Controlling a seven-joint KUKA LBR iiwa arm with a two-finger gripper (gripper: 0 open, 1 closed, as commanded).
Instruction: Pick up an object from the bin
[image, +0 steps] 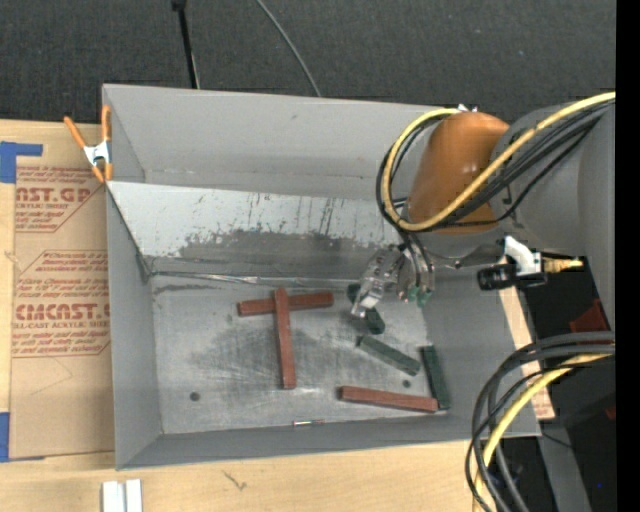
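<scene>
Claw (368, 305): it hangs low over the bin floor, just to the right of the brown cross (285, 318) as the camera view shows it. Open or closed: I cannot tell, since the wrist body covers the tip from this angle.

Nearest thing: a small dark green piece (373, 322), right of the cross and directly beneath the claw tip, touching it or very nearly. Whether it is gripped or merely lying under the tip cannot be made out. Its end toward the claw is hidden, so its long axis is uncertain.

Next outward: a dark green stick (390, 354), right of the cross and nearer the camera. It lies on a slant, with its upper end close to the small green piece. I judge this pair the likely target. If so, the coming move turns on a short drop nearly straight down, with the claw set across the slant.

Further out: a second dark green stick (433, 376), farthest right of the cross and lying nearly along the bin's (250, 130) right wall. A brown stick (388, 400) lies flat below and to the right of the cross, near the front wall.

Obstructions: my orange cover (455, 170) and cables hide the bin's far right corner.
</scene>
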